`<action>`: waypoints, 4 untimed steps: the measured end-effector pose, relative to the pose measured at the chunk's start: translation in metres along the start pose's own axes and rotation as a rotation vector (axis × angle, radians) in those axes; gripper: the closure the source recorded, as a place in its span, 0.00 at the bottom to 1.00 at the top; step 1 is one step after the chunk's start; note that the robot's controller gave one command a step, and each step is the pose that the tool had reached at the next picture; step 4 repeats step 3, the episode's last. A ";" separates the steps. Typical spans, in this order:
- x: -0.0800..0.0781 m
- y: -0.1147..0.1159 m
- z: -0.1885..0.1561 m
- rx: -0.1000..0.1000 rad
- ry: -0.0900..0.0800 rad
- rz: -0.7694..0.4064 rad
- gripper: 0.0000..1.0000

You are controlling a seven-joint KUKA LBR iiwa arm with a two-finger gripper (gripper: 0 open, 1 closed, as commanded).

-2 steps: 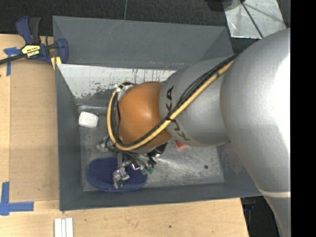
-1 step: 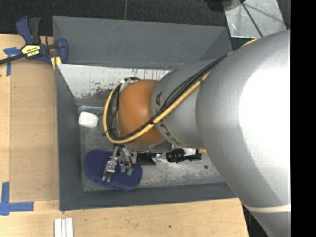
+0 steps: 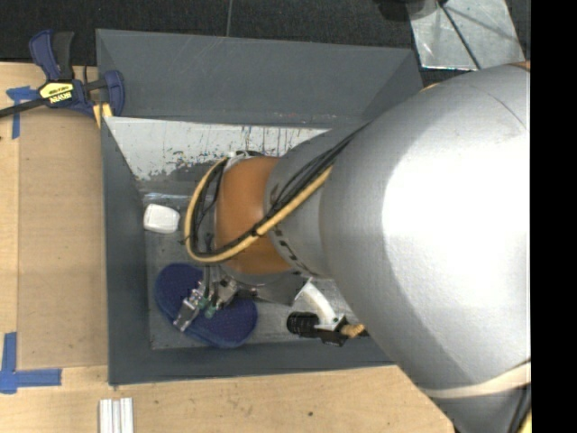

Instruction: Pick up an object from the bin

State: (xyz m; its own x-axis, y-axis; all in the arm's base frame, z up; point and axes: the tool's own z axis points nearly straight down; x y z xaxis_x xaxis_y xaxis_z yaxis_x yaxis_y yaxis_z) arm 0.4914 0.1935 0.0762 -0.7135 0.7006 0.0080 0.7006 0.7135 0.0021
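- Small white block (image 3: 160, 217) on the left of the bin (image 3: 126, 269) floor.
- Blue soft pad (image 3: 233, 325), front left; tool (image 3: 198, 303) low over it, spread or pinching I cannot tell. Probably light and limp, so grip a raised edge.
- Black-and-white piece (image 3: 315, 318) to the right.

Black matte surface (image 3: 180, 3) beyond the far edge of the bin (image 3: 126, 242); shiny metal sheet (image 3: 460, 30) past its far right corner, catching light.
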 end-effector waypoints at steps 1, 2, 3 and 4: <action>0.000 0.001 -0.003 0.002 -0.004 -0.005 0.00; 0.000 0.002 -0.005 -0.002 -0.005 -0.003 1.00; -0.001 0.004 -0.085 -0.005 -0.012 -0.006 1.00; -0.001 0.004 -0.085 -0.005 -0.012 -0.006 1.00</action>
